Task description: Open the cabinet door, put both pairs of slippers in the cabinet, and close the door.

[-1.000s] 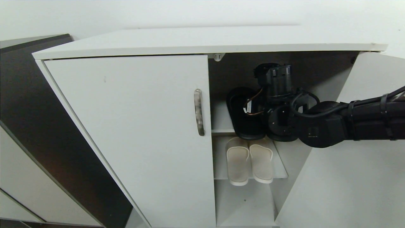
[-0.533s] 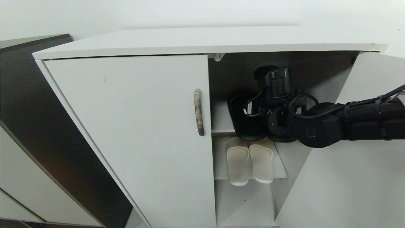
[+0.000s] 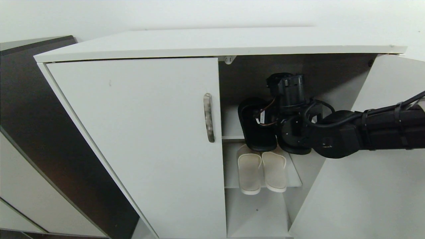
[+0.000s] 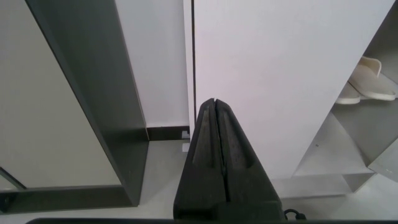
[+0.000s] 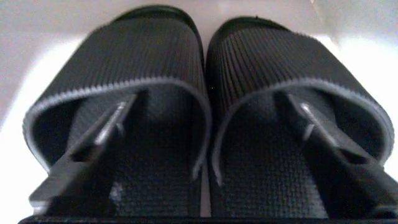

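Black slippers resting on the upper shelf (image 3: 232, 136); second pair nearly stowed.

Cabinet (image 3: 212, 41) mid-frame, right door (image 3: 365, 186) swung open. Black slippers (image 3: 254, 126), ribbed and side by side, sit lower than a second ago and now overlap the upper ends of the white slippers (image 3: 262, 169) on the shelf below, so set-down looks done. Right claw (image 5: 208, 115) spread wide, one finger under each strap. Left claw (image 4: 214, 106) pressed together, empty.

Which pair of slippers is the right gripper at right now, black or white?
The black pair: the right gripper has one of its jaws under each strap. The white pair lies untouched, side by side, on the lower shelf.
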